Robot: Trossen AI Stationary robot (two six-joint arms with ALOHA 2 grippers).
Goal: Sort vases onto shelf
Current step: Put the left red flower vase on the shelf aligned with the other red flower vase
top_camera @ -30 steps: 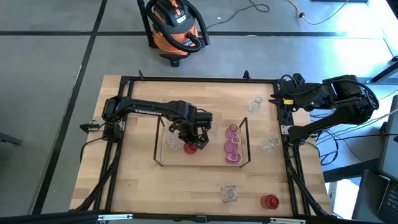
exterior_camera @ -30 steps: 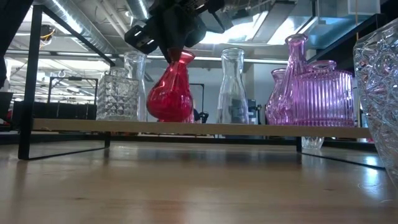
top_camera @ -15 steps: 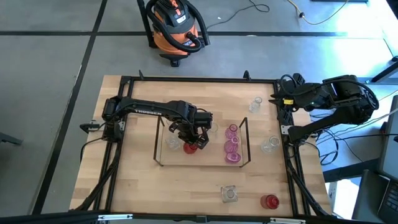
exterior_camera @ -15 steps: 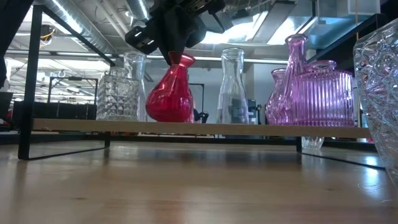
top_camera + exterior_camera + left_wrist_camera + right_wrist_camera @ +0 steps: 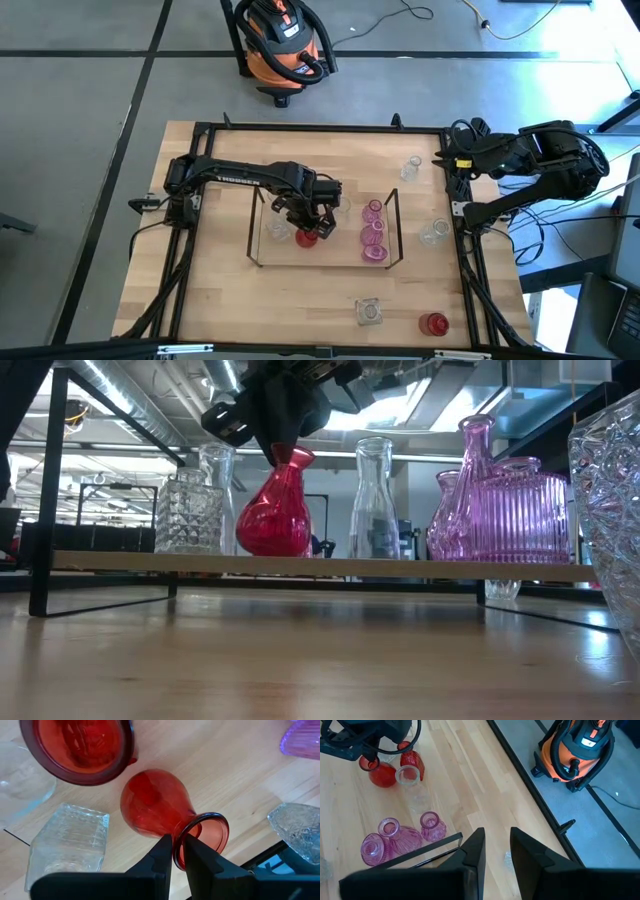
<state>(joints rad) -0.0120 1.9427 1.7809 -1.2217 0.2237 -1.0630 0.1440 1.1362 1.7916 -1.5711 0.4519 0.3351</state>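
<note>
Left gripper (image 5: 178, 851): fingers clamped on the rim of the bulbous red glass vase (image 5: 152, 805).
Red vase: upright on the thin dark wire shelf (image 5: 395, 228), at centre table; a clear faceted glass jar (image 5: 187, 512) at its 9 o'clock.
Right gripper (image 5: 496, 851): parked at 3 o'clock, fingers slightly apart, empty.

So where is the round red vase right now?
In the low view the red vase stands on the shelf, between a clear cut-glass jar and a tall clear bottle. The left gripper has its fingers at the vase's rim.
</note>
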